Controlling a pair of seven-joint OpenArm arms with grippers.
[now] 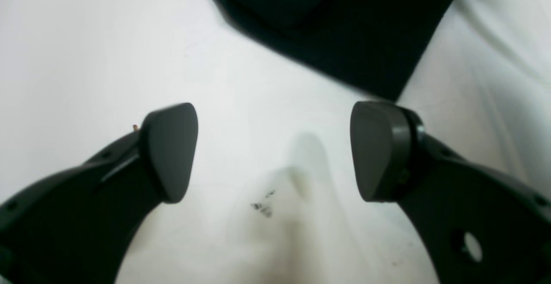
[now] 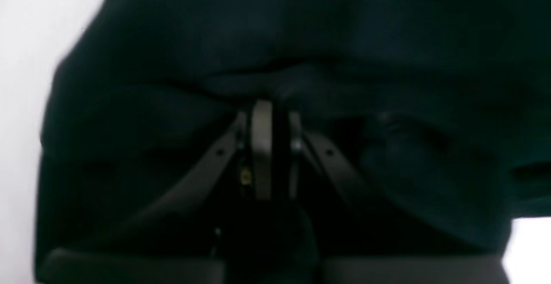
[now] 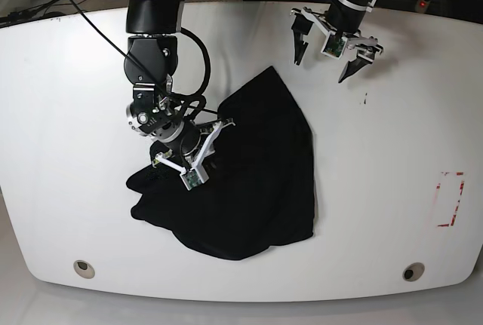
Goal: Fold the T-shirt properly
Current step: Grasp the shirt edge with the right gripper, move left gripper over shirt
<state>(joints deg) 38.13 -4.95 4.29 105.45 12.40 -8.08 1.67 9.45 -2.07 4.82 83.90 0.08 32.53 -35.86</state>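
Black T-shirt (image 3: 249, 174) lies crumpled mid-tabletop (image 3: 68, 114), long axis far-to-near. Right gripper (image 3: 198, 153) pinched shut on its left bunched cloth, nearest arm. Left gripper (image 3: 335, 47) hovers wide, empty, beyond shirt's far corner.

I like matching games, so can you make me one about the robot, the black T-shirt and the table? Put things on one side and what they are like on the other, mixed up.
Things:
1. left gripper
2. right gripper
3. T-shirt
4. table

What they are like:
A. white and flat
B. shut, pinching the black cloth
C. open, above bare table beside the shirt
D. black, crumpled in a heap

Pairs: 1-C, 2-B, 3-D, 4-A
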